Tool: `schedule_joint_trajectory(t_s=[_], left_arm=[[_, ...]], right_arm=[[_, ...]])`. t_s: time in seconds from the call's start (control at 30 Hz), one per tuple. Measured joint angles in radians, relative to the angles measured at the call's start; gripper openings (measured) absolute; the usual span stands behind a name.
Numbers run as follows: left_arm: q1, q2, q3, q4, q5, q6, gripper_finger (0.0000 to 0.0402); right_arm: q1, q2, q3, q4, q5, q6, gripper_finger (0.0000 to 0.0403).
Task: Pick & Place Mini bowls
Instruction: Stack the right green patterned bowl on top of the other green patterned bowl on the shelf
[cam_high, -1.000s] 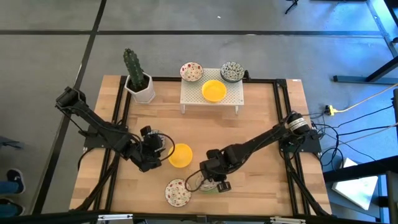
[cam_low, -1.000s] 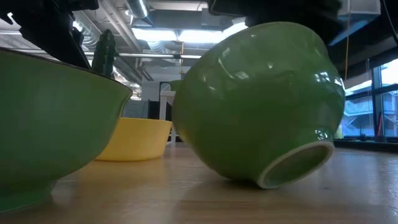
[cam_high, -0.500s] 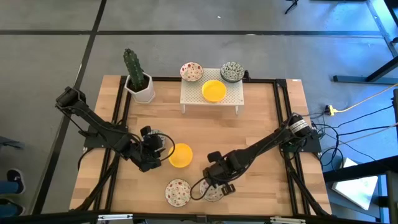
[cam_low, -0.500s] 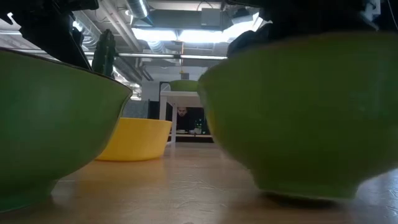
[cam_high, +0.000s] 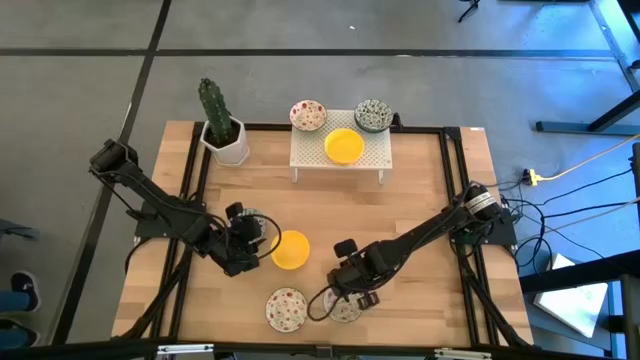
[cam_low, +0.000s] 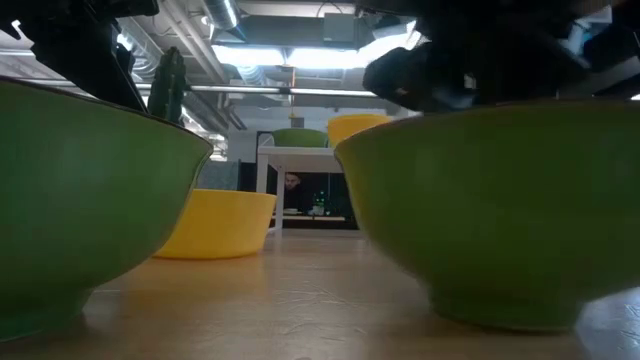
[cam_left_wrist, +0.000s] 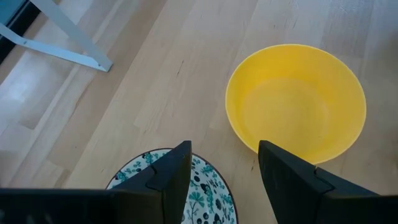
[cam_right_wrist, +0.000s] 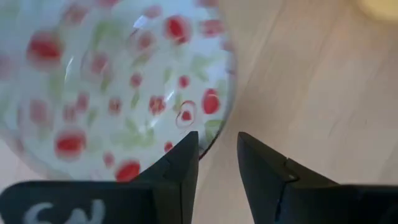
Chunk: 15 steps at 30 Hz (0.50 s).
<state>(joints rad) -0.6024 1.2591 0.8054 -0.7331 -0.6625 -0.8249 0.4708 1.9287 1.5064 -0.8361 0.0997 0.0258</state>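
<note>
My right gripper (cam_high: 350, 297) is near the table's near edge, part open just above a white mini bowl with red speckles (cam_right_wrist: 112, 81). That bowl (cam_low: 500, 210) stands upright on its foot, green on the outside. A second red-speckled bowl (cam_high: 286, 308) rests on the table to its left. My left gripper (cam_high: 250, 243) is open above a grey-green patterned bowl (cam_left_wrist: 177, 190). A yellow bowl (cam_left_wrist: 295, 102) sits on the wood just to that gripper's right. Three more bowls are at the white stand (cam_high: 340, 160): a yellow one (cam_high: 343, 146), a grey-green one (cam_high: 373, 115) and a red-speckled one (cam_high: 308, 115). My right gripper has let go of the red-speckled bowl, its fingers apart with no rim pinched between them. The fingers come from above, slanting in from the table's right. The bowl stands level with its foot (cam_low: 505, 310) on the table.
A white pot with a cactus (cam_high: 222, 135) stands at the far left corner, beside the stand. Black frame rails (cam_high: 455, 200) run along the table's sides. Bare wood lies between the stand and the two grippers.
My right gripper has barely moved. The bowl it has released was tilted, clear of the table with its foot showing. It now stands upright on the wood.
</note>
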Motion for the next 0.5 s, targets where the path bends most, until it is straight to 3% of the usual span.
schedule_joint_trajectory(t_s=[0.23,0.5], left_arm=[[0.000,0.000,0.000,-0.003,-0.001,0.000,0.0180],[0.000,0.000,0.000,-0.003,-0.024,0.009,0.0180]], right_arm=[[0.050,-0.051,0.025,-0.141,-0.013,-0.149,0.0111],[0.116,-0.045,0.025,-0.153,-0.024,-0.382,0.0111]])
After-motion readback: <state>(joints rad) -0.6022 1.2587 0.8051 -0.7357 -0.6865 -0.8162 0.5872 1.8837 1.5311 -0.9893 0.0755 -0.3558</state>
